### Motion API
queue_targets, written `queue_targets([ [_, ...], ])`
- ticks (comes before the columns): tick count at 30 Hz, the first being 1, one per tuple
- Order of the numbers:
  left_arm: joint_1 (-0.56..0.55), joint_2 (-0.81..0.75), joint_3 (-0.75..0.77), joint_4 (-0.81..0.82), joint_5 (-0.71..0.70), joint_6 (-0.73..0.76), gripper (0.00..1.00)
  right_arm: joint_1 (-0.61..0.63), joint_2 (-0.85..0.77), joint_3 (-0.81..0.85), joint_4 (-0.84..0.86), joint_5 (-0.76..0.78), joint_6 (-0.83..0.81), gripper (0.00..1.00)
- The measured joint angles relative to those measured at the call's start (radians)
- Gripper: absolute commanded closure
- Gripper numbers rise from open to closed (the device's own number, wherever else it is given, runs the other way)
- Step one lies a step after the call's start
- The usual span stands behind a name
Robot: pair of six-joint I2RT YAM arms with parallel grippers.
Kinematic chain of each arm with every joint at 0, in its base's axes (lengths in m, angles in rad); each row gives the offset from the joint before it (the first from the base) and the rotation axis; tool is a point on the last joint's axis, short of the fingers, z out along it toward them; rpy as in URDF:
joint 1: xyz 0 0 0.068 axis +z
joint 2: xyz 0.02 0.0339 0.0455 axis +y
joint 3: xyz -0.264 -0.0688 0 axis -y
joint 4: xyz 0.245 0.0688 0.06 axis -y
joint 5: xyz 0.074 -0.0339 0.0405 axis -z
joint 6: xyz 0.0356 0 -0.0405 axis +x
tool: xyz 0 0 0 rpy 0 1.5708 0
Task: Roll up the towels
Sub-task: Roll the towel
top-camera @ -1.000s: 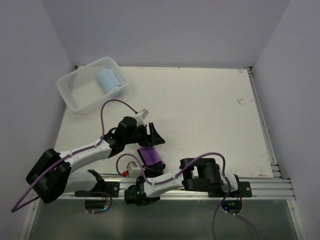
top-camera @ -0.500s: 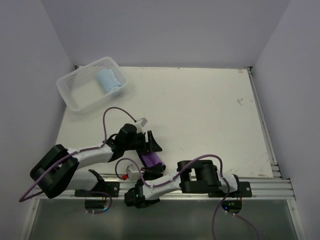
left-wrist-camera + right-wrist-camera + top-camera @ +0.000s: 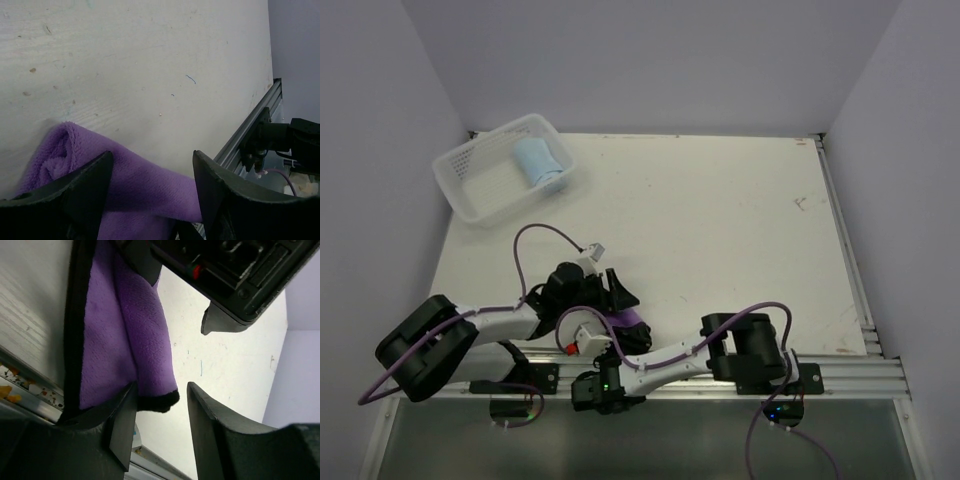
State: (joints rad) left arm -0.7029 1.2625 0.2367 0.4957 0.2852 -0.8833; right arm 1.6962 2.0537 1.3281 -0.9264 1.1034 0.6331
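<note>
White table (image 3: 720,220), seen from above, with an aluminium rail (image 3: 850,372) along its near edge carrying both arm bases. Both arms reach to one spot near the front edge, left of centre. White lattice basket (image 3: 470,185) sits at the far left corner of the table; the light blue towel (image 3: 537,160) lies inside it as a rolled bundle against the right-hand end. The purple towel (image 3: 630,318), gathered into a narrow bundle with a black border, lies on the table just beside the rail and well apart from the basket; from overhead it is mostly hidden by the two wrists. Left gripper (image 3: 152,160): jaws spread wide, one finger on each side of the purple cloth below them, not pinching it. Right gripper (image 3: 161,390): jaws parted, the black-edged end of the towel lying between them, with a visible gap to one finger; nothing is clamped.
</note>
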Motion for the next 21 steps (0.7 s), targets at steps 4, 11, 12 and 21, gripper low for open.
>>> queue_targets([
  [4, 0.000, 0.000, -0.018, 0.038, -0.023, -0.013, 0.30, 0.001, -0.047, -0.032, 0.060, -0.029, -0.010, 0.50],
  [11, 0.000, 0.029, -0.021, 0.081, -0.040, -0.016, 0.30, 0.029, -0.138, -0.127, 0.121, -0.091, -0.010, 0.50],
  [12, 0.000, 0.030, -0.021, 0.084, -0.041, -0.016, 0.30, 0.038, -0.160, -0.137, 0.129, -0.106, -0.006, 0.50],
  [21, 0.000, 0.032, -0.052, 0.151, -0.056, -0.016, 0.30, 0.061, -0.627, -0.375, 0.381, -0.297, -0.023, 0.55],
])
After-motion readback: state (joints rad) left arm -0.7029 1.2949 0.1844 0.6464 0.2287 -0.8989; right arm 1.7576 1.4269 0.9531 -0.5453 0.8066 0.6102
